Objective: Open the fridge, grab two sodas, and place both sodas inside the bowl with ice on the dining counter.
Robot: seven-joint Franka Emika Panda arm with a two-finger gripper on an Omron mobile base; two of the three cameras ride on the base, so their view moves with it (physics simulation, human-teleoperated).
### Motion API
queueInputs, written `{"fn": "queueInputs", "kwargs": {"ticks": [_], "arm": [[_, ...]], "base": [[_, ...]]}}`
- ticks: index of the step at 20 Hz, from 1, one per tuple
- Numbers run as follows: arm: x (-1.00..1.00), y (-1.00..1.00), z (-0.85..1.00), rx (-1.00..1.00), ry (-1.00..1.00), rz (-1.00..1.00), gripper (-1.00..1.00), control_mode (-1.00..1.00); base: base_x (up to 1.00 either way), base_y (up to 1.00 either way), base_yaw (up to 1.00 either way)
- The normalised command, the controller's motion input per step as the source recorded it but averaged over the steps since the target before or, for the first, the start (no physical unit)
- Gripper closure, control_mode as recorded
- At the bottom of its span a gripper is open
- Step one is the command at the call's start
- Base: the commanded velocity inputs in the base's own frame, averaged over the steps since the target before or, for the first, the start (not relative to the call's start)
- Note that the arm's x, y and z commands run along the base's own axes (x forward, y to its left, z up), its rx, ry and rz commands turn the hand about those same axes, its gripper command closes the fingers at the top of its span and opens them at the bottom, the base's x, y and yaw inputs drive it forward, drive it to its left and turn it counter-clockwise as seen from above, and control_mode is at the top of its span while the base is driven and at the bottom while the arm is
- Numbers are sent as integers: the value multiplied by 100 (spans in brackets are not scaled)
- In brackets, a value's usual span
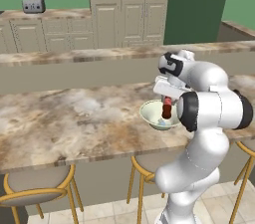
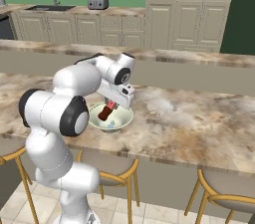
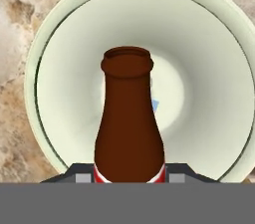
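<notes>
1. The gripper (image 3: 128,178) is clamped on the brown cola bottle (image 3: 128,118), neck pointing away from it.
2. Just beyond the gripper, the bowl (image 3: 209,68) sits on the counter (image 1: 74,118).

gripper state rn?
Gripper: shut on the cola bottle, neck pointing down into the bowl.

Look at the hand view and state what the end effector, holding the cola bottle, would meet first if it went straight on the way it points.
Probably the inside of the bowl. The end effector holds the cola bottle mouth-first toward the bowl's middle; depth is unclear.
</notes>
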Motion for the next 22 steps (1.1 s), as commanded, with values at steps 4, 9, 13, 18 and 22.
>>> {"fn": "queueInputs", "kwargs": {"ticks": [4,9,13,18,22], "arm": [[0,0,-14,-2,0,-3,100,-100],[0,0,-14,-2,2,-3,100,-100],[0,0,-15,-3,5,-3,100,-100],[0,0,-10,-2,6,-3,100,-100],[4,1,-8,-2,5,-2,100,-100]], "base": [[0,0,0],[0,0,0],[0,0,0],[0,0,0],[0,0,0]]}}
